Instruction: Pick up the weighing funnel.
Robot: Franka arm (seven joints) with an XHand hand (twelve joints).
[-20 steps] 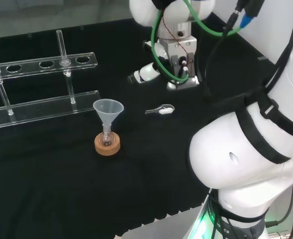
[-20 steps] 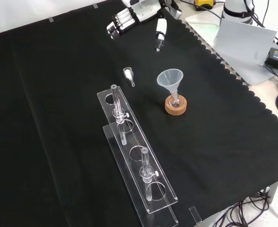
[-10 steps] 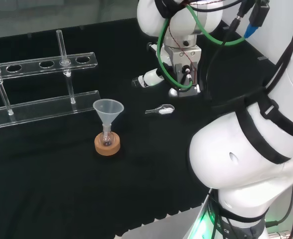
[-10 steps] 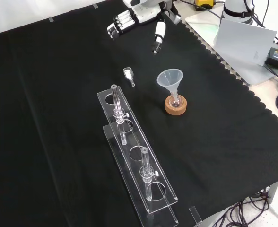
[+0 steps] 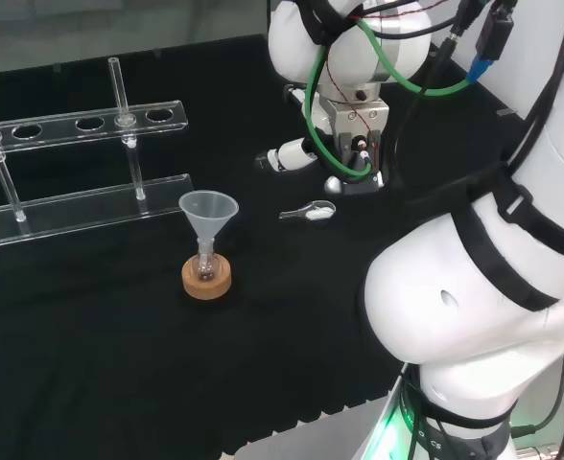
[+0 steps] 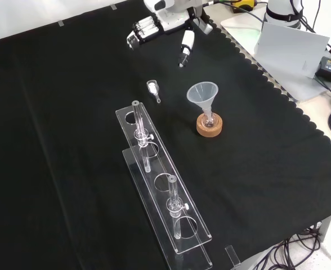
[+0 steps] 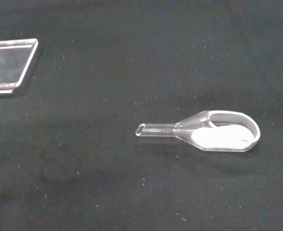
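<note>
Fingers [image 6: 141,31] of the hand [image 6: 168,14] were relaxed and spread from the thumb, holding nothing. We found the weighing funnel [image 6: 152,89], white powder in its scoop, lying on the black cloth [image 6: 70,140] apart from them, nearer the front view's camera, untouched.

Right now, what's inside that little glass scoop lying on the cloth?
The weighing funnel holds a white powder in its bowl; its stem looks empty. The bowl's floor beneath the powder is covered.
</note>
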